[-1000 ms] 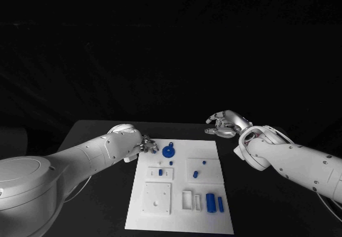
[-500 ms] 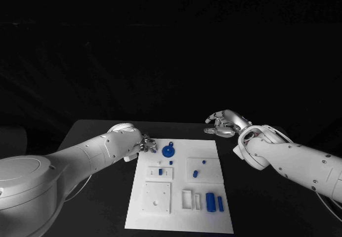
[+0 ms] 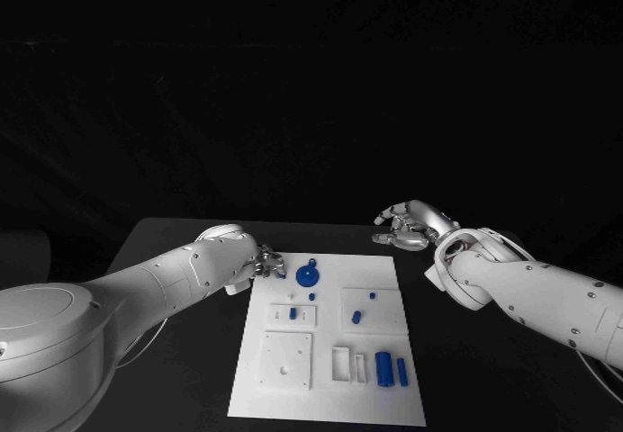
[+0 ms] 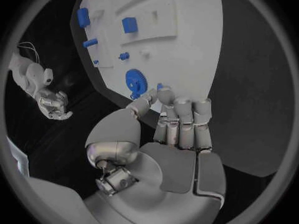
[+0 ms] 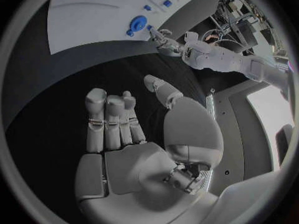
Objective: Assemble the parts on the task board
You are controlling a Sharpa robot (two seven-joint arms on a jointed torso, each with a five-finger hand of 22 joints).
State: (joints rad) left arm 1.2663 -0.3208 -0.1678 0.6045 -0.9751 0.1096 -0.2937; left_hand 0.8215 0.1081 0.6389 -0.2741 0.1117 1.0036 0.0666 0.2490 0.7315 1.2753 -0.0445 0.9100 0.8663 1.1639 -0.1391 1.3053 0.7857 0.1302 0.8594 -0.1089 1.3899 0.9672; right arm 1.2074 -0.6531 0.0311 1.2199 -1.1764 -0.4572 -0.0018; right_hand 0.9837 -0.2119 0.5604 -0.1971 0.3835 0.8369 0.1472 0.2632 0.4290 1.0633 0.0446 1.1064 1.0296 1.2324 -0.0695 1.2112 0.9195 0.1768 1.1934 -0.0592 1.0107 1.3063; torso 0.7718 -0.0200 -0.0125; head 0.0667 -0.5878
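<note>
The white task board (image 3: 325, 396) lies in the middle of the black table. A blue gear (image 3: 308, 274) sits near its far left corner, also seen in the left wrist view as the gear (image 4: 133, 79). My left hand (image 3: 269, 264) hovers at that corner beside the gear, fingers curled together (image 4: 177, 117), and pinches a small blue part (image 4: 160, 86) at its fingertips. Small blue pegs (image 3: 356, 317) stand in white blocks in the middle of the board. Two longer blue pieces (image 3: 384, 369) lie near its front right. My right hand (image 3: 405, 227) floats off the board past its far right corner, holding nothing, fingers loosely apart (image 5: 112, 119).
White blocks with recesses sit on the board: a square plate (image 3: 287, 360) at the front left and narrow slotted pieces (image 3: 341, 364) beside it. Black table surface (image 3: 481, 378) surrounds the board on both sides.
</note>
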